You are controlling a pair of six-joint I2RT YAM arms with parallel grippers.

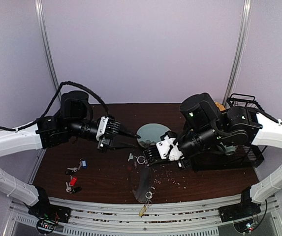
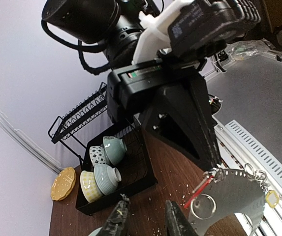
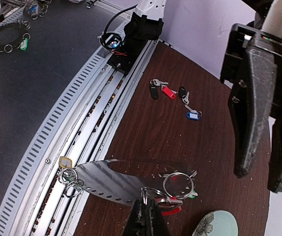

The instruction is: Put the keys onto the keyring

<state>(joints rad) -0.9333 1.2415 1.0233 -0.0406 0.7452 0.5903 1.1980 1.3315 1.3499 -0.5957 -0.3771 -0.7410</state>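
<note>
Right hand (image 3: 145,216): clenched, fingertips pressed together high over the surface (image 3: 180,132). The tips meet at the far edge of the keyring (image 3: 111,179), a thin grey metal oval hanging in the air. Its near end reaches over the slotted rail at the surface's front edge. Its edge is pinched between the tips.

Keys at that hand: a red-tagged key (image 3: 169,211) hangs just beside the fingertips. A green-tagged one (image 3: 192,195) hangs a little to the left, and both are next to a round split ring (image 3: 178,184) resting against the keyring's edge.

Left hand (image 2: 148,219): released, fingers apart with nothing between them. It is raised off the surface, beyond the ring cluster and near the edge of the pale green plate (image 1: 153,132). It touches neither the keyring nor any key.

Remaining keys: a blue-tagged key (image 1: 83,163) and a red-tagged key (image 1: 73,181) lie with black-tagged ones on the left part of the surface. They are well apart from both hands and from the keyring.

A black dish rack (image 2: 106,167) holding bowls stands at the right rear.
</note>
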